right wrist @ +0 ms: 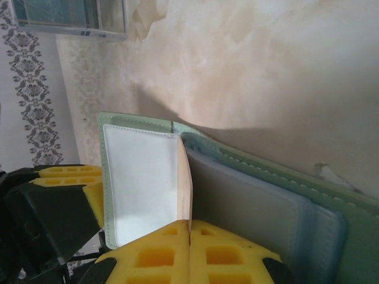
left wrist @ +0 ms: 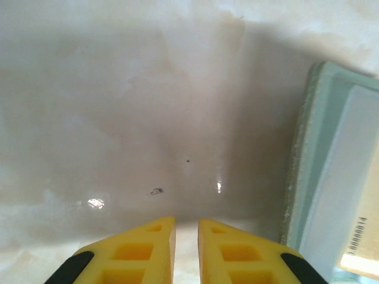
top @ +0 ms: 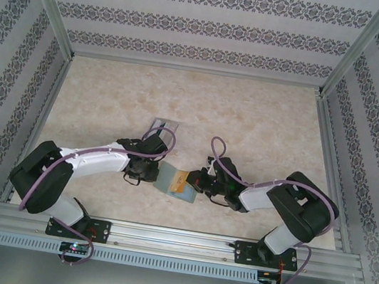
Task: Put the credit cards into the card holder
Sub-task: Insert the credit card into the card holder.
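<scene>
Meanwhile, the right gripper (right wrist: pixel 189 228) pinches the orange card (right wrist: pixel 185 183) in the card holder (right wrist: pixel 266 171) — left gripper (left wrist: pixel 186 228) nearly closed, empty.

No legible text, brands or numbers anywhere. Only marking: a small barcode-like strip of black bars on a cream card (left wrist: pixel 362 239) at the lower right edge of the left wrist view, in the card holder (left wrist: pixel 308 177); no digits readable.

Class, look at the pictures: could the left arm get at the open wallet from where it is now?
Probably yes. The left hand sits low over bare table, beside the wallet edge, nothing between them. Its fingers are nearly shut and empty.
</scene>
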Controlling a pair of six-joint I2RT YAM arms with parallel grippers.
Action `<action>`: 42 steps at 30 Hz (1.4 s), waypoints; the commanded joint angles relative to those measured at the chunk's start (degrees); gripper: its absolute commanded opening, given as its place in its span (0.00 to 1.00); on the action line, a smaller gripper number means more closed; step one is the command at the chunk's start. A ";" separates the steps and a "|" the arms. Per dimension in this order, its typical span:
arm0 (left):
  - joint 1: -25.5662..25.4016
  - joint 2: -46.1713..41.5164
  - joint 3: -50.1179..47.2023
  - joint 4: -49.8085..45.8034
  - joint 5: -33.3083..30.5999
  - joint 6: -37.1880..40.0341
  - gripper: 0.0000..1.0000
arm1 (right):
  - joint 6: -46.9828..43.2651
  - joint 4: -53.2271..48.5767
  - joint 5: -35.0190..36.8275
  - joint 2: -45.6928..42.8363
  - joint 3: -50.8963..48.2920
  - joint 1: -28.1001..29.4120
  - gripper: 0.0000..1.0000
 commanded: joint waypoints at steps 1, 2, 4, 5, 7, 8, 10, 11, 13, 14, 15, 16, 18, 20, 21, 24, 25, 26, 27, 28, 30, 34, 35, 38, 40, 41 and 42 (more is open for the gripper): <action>0.20 -2.95 0.49 1.03 1.85 -0.18 0.17 | 1.15 5.39 -1.73 2.63 -1.17 -0.22 0.00; 0.20 -2.80 0.56 1.06 2.41 -0.25 0.17 | 1.03 5.86 -1.85 3.09 -1.06 -0.20 0.00; 0.20 -2.38 0.76 0.48 2.10 -0.23 0.14 | 0.61 6.47 -2.50 4.42 -0.71 -0.32 0.00; 0.17 -2.38 0.68 0.32 1.66 -0.36 0.13 | 0.54 7.13 -2.89 5.08 -0.69 -0.41 0.00; 0.20 -2.66 0.60 -0.07 1.57 -0.65 0.11 | 0.61 8.60 -3.39 6.35 -0.78 -0.44 0.00; 0.19 -2.88 0.54 -0.14 1.54 -0.61 0.11 | 0.35 8.92 -3.61 6.78 -0.69 -0.44 0.00; 0.15 -3.53 0.18 -0.35 0.31 -0.45 0.10 | -0.10 9.24 -4.43 7.85 -0.27 -0.55 0.00; 0.20 -3.65 -0.06 -0.19 -0.30 -0.44 0.10 | -0.12 9.49 -5.04 8.20 -0.09 -0.62 0.00; 0.20 -2.55 -0.48 0.95 -0.20 -0.45 0.08 | -0.08 9.70 -5.90 8.67 0.18 -0.91 0.00; 0.20 -1.68 -0.60 1.71 0.23 -0.51 0.07 | -0.26 9.62 -5.89 8.76 0.32 -0.91 0.01; 0.22 -0.32 -0.84 2.57 0.57 -0.44 0.06 | -0.56 9.35 -5.94 8.94 0.57 -0.89 0.02; 0.20 1.10 -0.93 3.24 0.58 -0.50 0.05 | -0.88 9.18 -6.20 9.18 0.92 -0.95 0.02; 0.20 3.38 -0.70 4.05 0.11 -0.56 0.03 | -0.84 9.24 -7.00 9.89 1.36 -1.17 0.03; 0.20 5.03 -0.49 4.43 -0.13 -0.70 0.01 | -0.81 9.44 -7.07 10.40 1.52 -1.18 0.04; 0.20 5.54 -0.58 4.86 -0.14 -0.74 0.00 | -0.98 9.37 -6.89 10.79 1.66 -1.01 0.04; 0.20 5.85 -0.81 4.66 -1.71 -1.11 0.00 | -0.47 9.49 -7.26 11.73 1.74 -1.32 0.06; 0.20 5.75 -0.75 4.13 -2.11 -1.29 0.00 | -0.08 10.05 -7.24 11.92 1.49 -1.30 0.06; 0.20 5.61 -0.79 3.90 -2.12 -1.10 0.00 | -0.02 10.23 -6.98 11.88 1.33 -1.29 0.07; 0.20 5.42 -0.98 4.02 -2.11 -1.01 0.00 | -0.26 9.91 -6.53 11.85 1.23 -1.28 0.08; 0.20 5.29 -1.22 4.01 -2.24 -1.04 0.00 | -0.62 9.55 -6.33 11.88 1.36 -1.39 0.10; 0.20 5.45 -1.46 3.92 -2.13 -1.25 0.00 | -0.33 9.70 -6.16 12.23 1.42 -1.59 0.12; 0.20 5.55 -2.26 4.93 0.58 -2.25 0.00 | 1.20 12.14 -2.73 12.63 0.83 -0.75 0.11; 0.20 5.36 -2.66 5.14 0.72 -2.48 0.00 | 1.41 12.37 -2.52 12.76 1.13 -0.48 0.11; 0.20 5.17 -2.83 4.35 0.19 -2.66 0.00 | 2.96 13.47 -1.52 13.15 2.11 0.51 0.10; 0.20 5.03 -2.87 4.18 0.38 -2.42 0.00 | 3.13 13.48 -0.30 13.47 2.91 1.68 0.08; 0.19 4.92 -2.71 4.01 0.38 -2.32 0.00 | 3.26 13.48 0.01 13.76 3.37 2.40 0.07; 0.20 4.93 -2.63 3.84 0.21 -2.40 0.00 | 3.56 13.40 0.21 14.01 3.74 2.83 0.07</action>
